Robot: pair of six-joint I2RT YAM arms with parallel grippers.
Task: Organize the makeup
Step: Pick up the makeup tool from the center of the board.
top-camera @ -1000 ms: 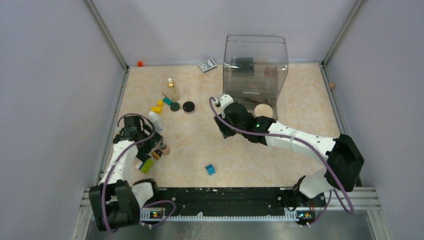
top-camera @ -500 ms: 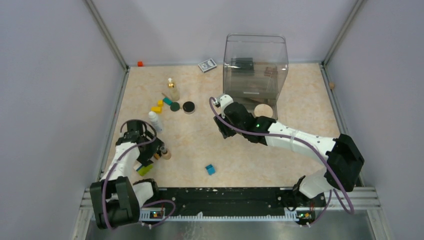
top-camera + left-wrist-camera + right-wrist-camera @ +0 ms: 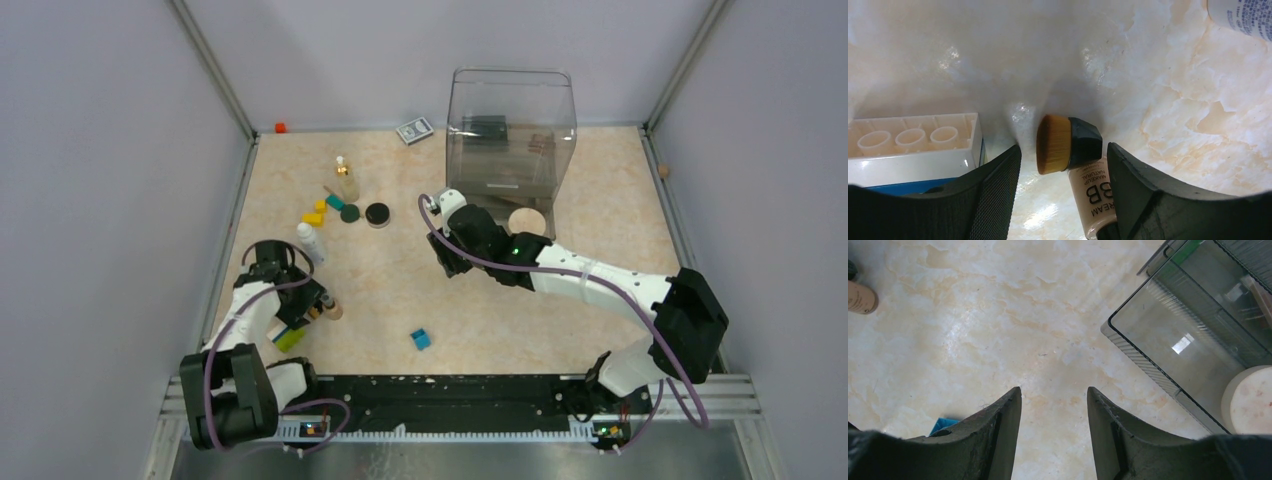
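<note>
Item: tan tube point(image 3: 1091, 192), standing upright at the near left of the tabletop point(image 3: 390, 285), a brush beside it. Only the left wrist view shows the left claw point(image 3: 1063, 152) straddling the brush, jaws moderately apart, with a gap left of the brush and a white block point(image 3: 913, 150) alongside; in the top view the arm covers this. Only the right wrist view shows the right claw point(image 3: 1054, 395) half-wide, holding nothing, over bare tabletop beside the clear organizer point(image 3: 1173, 335) and the beige round disc point(image 3: 1250, 400). Since a second ago, the left arm has drawn nearer over the brush and its jaws have narrowed; the right arm is unmoved.
</note>
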